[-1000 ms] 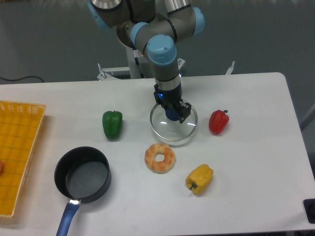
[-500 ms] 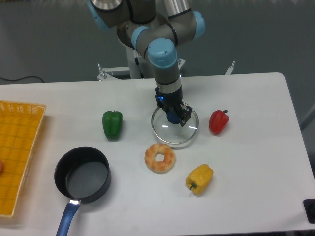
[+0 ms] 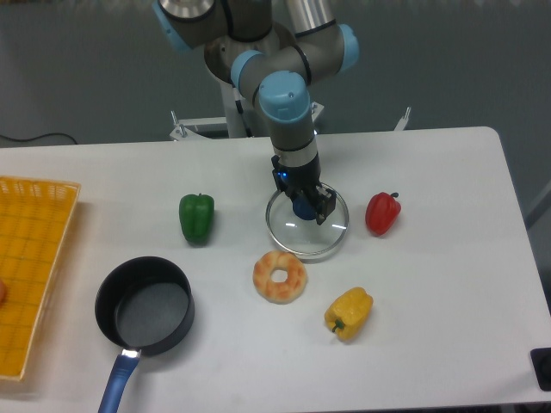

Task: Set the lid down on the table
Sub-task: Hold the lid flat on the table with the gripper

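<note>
I have the claw (image 3: pixel 306 206) pointing down at a slight tilt over the middle of the table (image 3: pixel 448 284), its two fingers clenched on the small dark-blue knob at the centre of the lid (image 3: pixel 306 224). The lid hangs level beneath the claw, very low over the white surface; I cannot tell whether its rim is touching the table or just above it. Through the clear glass I see only white tabletop.

Just in front of the lid, close to its near rim, lies a donut (image 3: pixel 280 276). To the right, near but apart from the lid, sits a red pepper (image 3: pixel 382 212). To the left, a bit further off, stands a green pepper (image 3: pixel 196 217). A yellow pepper (image 3: pixel 349 313) lies toward the front edge, right of the donut. The black pot (image 3: pixel 144 305) sits uncovered at front left, its blue handle pointing toward the front edge. A yellow mesh basket (image 3: pixel 30 258) occupies the far left edge.
</note>
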You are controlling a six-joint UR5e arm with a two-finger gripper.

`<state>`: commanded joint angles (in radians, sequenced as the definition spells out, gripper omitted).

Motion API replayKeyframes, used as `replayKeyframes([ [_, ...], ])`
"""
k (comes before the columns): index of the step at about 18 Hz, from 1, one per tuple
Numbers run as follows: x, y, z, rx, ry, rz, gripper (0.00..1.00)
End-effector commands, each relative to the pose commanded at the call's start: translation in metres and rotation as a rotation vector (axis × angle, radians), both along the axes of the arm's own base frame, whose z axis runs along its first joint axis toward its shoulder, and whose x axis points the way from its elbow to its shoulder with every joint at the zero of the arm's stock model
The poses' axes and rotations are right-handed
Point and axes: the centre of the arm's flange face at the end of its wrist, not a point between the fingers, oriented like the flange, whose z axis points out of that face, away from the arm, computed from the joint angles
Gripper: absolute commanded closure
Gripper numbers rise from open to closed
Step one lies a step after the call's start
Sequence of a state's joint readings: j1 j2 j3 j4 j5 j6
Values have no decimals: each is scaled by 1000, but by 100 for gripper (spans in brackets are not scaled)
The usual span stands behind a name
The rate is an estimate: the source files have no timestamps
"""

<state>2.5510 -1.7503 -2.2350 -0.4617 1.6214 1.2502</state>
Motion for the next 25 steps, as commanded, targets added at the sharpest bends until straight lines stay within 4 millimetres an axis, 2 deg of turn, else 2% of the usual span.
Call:
replayKeyframes([
  [25,3,-11,-13,-5,-34,-27,40],
])
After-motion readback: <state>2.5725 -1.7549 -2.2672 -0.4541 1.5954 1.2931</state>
